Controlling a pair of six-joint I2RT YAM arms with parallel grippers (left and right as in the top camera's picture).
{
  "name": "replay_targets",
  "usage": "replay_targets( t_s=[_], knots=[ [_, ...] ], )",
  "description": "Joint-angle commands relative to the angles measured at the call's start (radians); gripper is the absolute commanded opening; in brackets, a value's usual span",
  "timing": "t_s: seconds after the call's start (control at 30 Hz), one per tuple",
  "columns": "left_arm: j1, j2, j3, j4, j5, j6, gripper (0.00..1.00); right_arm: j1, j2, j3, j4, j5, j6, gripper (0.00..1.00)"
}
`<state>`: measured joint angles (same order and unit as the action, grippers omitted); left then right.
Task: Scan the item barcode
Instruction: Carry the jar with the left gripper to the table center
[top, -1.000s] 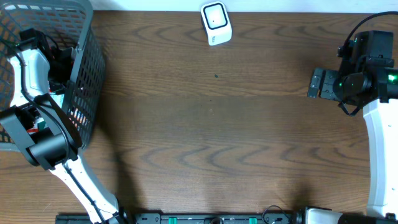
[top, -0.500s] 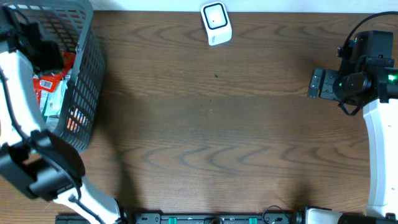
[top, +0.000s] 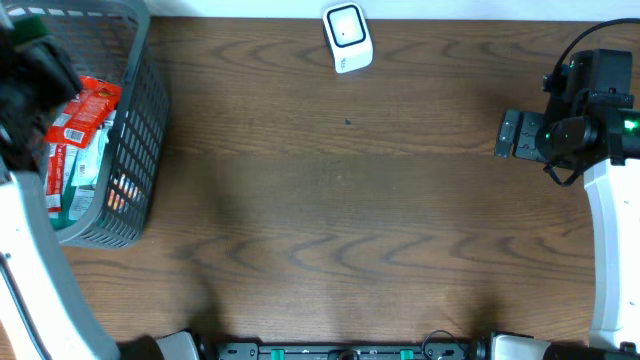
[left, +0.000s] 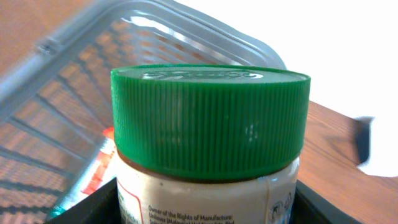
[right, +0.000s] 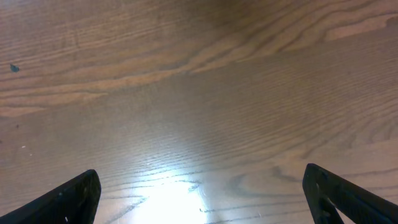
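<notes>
Between left gripper jaws, green-lidded jar, lid protruding, basket behind

Basket: set on the table's left end.
Packets: lain inside the basket.
Jar: held between left gripper fingers, the basket behind it.
Scanner: placed well right of the basket, at the far edge.
Right gripper: farther right.
</notes>
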<state>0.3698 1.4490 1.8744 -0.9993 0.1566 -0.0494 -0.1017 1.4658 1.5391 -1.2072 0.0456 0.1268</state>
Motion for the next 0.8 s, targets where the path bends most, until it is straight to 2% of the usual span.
replay_targets(
  t_s=[0.0, 0.2, 0.37, 0.53, 0.77],
  knots=[
    [-0.103, -0.047, 0.018, -0.054, 0.041, -0.064, 0.56, -0.002, -0.001, 0.01, 0.002, 0.009, 0.015, 0.99],
    [-0.287, -0.057, -0.005, -0.2, 0.041, -0.113, 0.55, -0.002, -0.001, 0.01, 0.002, 0.009, 0.015, 0.99],
    [-0.439, -0.056, -0.107, -0.215, 0.041, -0.18, 0.55, -0.002, -0.001, 0.01, 0.002, 0.009, 0.014, 0.99],
    [-0.594, -0.051, -0.273, -0.15, 0.041, -0.247, 0.56, -0.002, -0.001, 0.01, 0.002, 0.009, 0.014, 0.99],
    [-0.814, 0.011, -0.539, 0.07, 0.041, -0.363, 0.55, -0.002, -0.001, 0.01, 0.002, 0.009, 0.015, 0.99]
  ],
)
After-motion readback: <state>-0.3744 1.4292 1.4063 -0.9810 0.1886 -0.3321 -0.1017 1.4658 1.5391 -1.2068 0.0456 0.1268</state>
